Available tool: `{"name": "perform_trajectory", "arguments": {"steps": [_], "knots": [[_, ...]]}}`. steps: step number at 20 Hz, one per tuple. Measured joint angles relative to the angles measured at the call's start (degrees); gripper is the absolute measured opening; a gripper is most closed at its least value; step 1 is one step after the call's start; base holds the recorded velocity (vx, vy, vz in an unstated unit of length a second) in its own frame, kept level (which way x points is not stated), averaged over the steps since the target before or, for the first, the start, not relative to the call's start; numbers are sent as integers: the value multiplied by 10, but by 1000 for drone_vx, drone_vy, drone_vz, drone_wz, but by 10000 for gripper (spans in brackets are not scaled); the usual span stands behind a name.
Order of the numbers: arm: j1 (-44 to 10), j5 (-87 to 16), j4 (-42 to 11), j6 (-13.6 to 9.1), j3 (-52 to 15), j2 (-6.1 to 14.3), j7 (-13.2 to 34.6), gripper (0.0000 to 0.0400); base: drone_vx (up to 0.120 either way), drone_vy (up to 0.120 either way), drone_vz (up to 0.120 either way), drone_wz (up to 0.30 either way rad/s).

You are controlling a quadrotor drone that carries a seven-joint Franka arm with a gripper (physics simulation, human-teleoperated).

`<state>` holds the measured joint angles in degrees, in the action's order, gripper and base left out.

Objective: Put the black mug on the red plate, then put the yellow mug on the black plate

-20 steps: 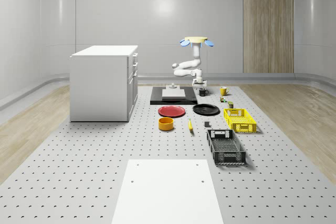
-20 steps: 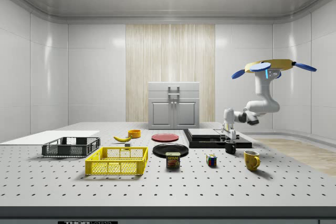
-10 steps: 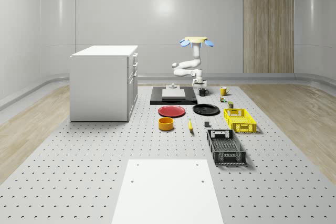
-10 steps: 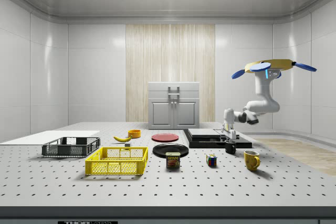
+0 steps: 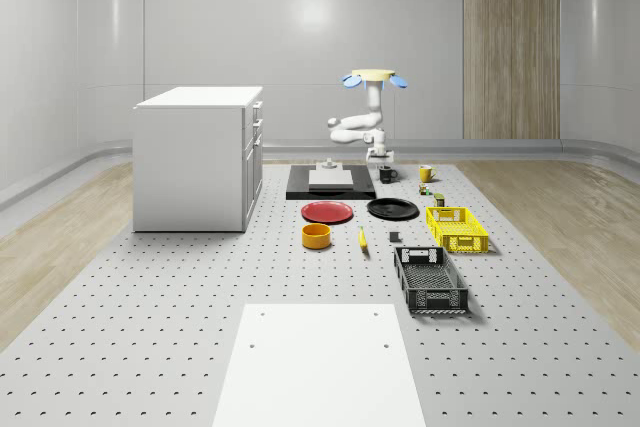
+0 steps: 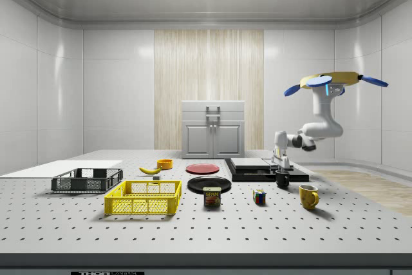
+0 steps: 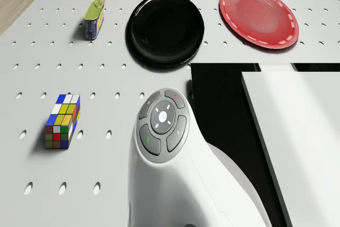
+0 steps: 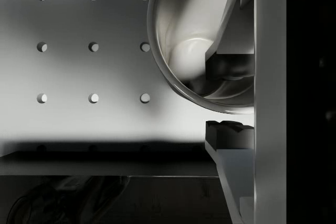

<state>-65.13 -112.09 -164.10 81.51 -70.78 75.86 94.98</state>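
The table [image 5: 150,297] carries two mugs: one black mug [image 6: 282,179] and one yellow mug [image 6: 308,196]. There are two plates, one red plate [image 5: 328,211] and one black plate [image 5: 392,209]. Two crates stand there, one yellow crate [image 5: 457,228] and one black crate [image 5: 430,279]. Singly, there is one orange bowl [image 5: 317,236], one banana [image 5: 362,238], one tin can [image 7: 94,19], one colour cube [image 7: 62,121], one white cabinet [image 5: 198,157] and one white sheet [image 5: 320,365].
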Motion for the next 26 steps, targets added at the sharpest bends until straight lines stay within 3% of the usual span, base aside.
{"name": "perform_trajectory", "arguments": {"steps": [5,17,26], "knots": [[-5,35,-6,-9,-35,2,7,110,8,-8,120,0],[-13,64,-8,2,-61,20,16,110,120,-120,120,0],[-17,72,-7,15,-65,35,19,110,120,-120,9,0]]}}
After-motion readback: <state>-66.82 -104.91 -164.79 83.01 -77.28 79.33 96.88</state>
